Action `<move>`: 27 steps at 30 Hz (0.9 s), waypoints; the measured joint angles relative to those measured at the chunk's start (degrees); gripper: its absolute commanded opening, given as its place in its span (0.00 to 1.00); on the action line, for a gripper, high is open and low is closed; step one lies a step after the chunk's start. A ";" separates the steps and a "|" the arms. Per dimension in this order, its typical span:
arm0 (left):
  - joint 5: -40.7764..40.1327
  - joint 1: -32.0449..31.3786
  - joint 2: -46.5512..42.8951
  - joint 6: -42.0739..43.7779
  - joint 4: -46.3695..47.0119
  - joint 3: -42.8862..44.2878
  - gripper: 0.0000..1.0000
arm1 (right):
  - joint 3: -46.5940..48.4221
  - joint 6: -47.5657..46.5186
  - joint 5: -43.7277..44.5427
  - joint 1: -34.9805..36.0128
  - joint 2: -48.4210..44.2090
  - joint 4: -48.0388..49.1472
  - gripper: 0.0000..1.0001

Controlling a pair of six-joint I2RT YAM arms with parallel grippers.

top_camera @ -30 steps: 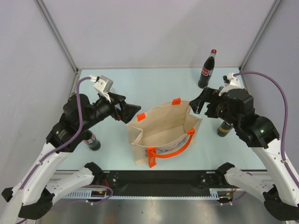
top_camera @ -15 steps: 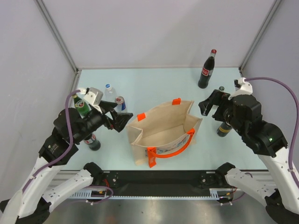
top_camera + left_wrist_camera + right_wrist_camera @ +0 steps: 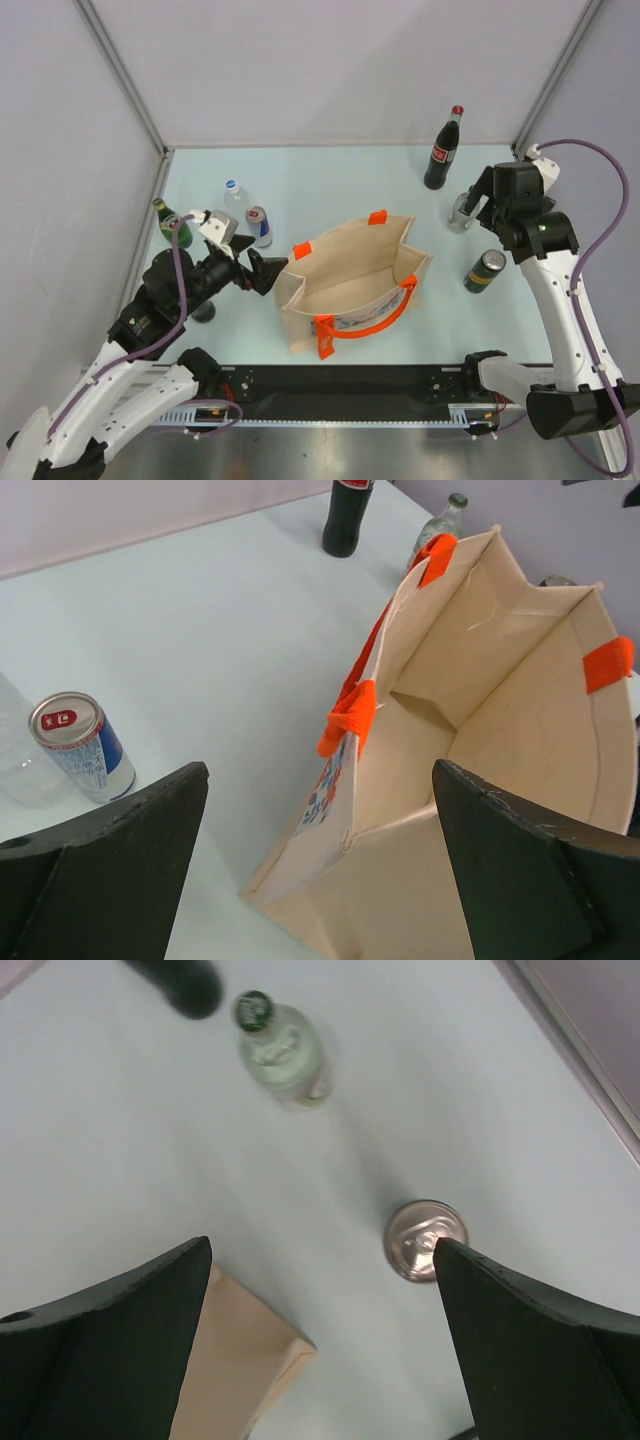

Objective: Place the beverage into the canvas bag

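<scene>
Can [image 3: 485,271], right of bag [image 3: 350,285]: smooth, thin-walled, likely weighty; grip its mid-body squarely. Your right gripper [image 3: 321,1244] and left gripper [image 3: 318,766] gape, empty.

**Site:** robotics lab test cell, as I see it from my remote station.

**Evidence I log:**
- **Enclosure:** plain grey wall panels [image 3: 330,70] on three sides, held by bare metal posts [image 3: 120,75].
- **Work surface:** a pale mint table [image 3: 340,190], smooth and unmarked.
- **Mounting:** a black rail [image 3: 340,380] along the near edge. The left arm [image 3: 120,340] and right arm [image 3: 560,290], white and black, rise from either end.
- **Wiring:** a purple cable [image 3: 578,142] looped in the open air to a wrist camera.
- **Props:** a canvas bag [image 3: 350,280], a cola bottle [image 3: 444,150] and a dark can [image 3: 485,270], standing apart like test samples.
</scene>
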 measured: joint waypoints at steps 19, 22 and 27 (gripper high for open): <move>-6.34 0.00 -5.20 1.46 2.29 -4.28 1.00 | -17.66 9.66 0.35 -8.37 -5.22 -5.84 1.00; -6.36 0.00 -5.14 1.46 2.29 -4.28 1.00 | -19.93 8.96 -1.20 -9.11 -5.09 -2.97 1.00; -6.56 0.00 -4.90 1.46 2.27 -4.33 1.00 | -22.77 6.10 -2.73 -9.40 -3.93 2.91 1.00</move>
